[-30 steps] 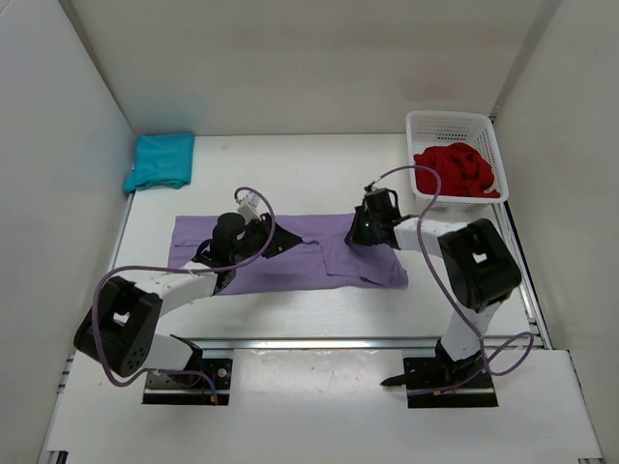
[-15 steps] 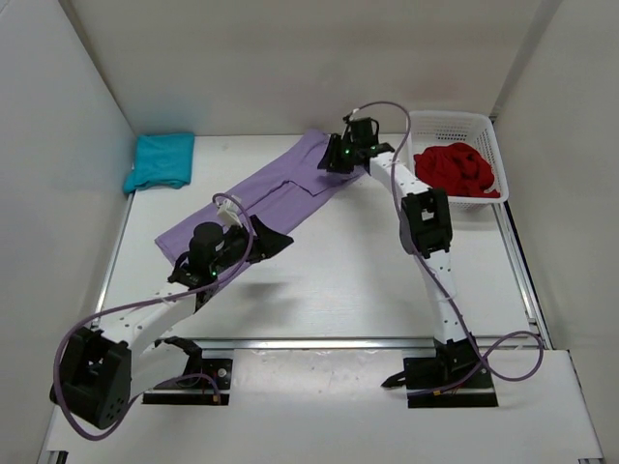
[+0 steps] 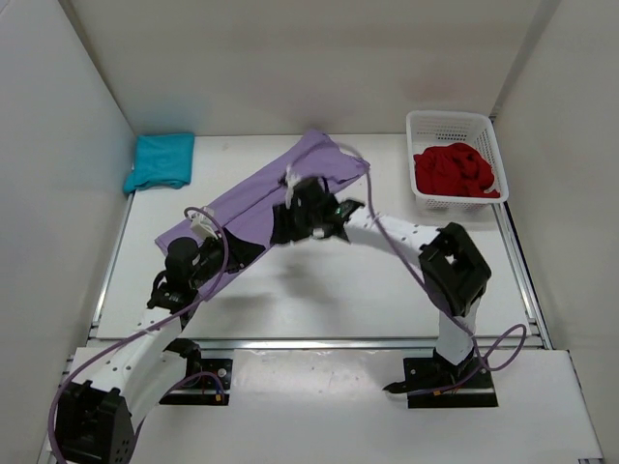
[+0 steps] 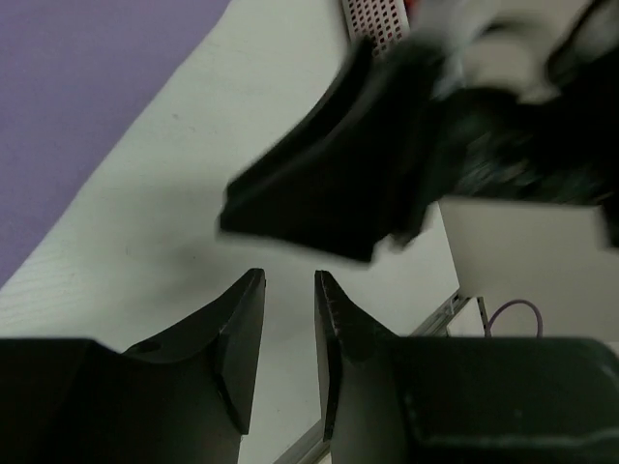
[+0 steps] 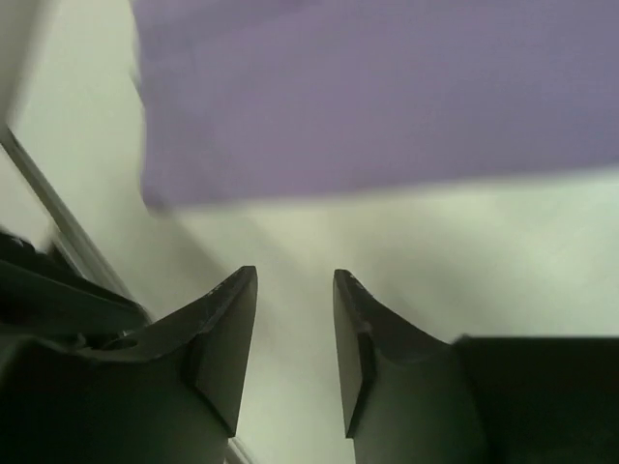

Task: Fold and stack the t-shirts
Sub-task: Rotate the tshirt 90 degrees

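Observation:
The lavender-purple t-shirt [image 3: 280, 179] lies flat in a diagonal strip from the left middle to the back centre of the table; it also fills the top of the right wrist view and the upper left of the left one. A folded teal t-shirt [image 3: 160, 159] sits at the back left. The red t-shirt [image 3: 455, 169] is bunched in the basket. My left gripper [image 3: 250, 251] [image 4: 288, 275] hovers open over bare table just off the purple shirt's near edge, nothing between its fingers. The right gripper [image 3: 282, 230] [image 5: 295, 273] is open and empty too, close by at the same edge.
The white lattice basket [image 3: 484, 126] stands at the back right. White walls close in the left, back and right sides. A metal rail [image 3: 319, 341] runs along the table's near edge. The two grippers are close together; the right one [image 4: 387, 164] shows blurred in the left wrist view.
The right arm let go of the purple shirt's far end and swung from the back near the basket to the table's middle. The left arm drew back a little. Both grippers opened.

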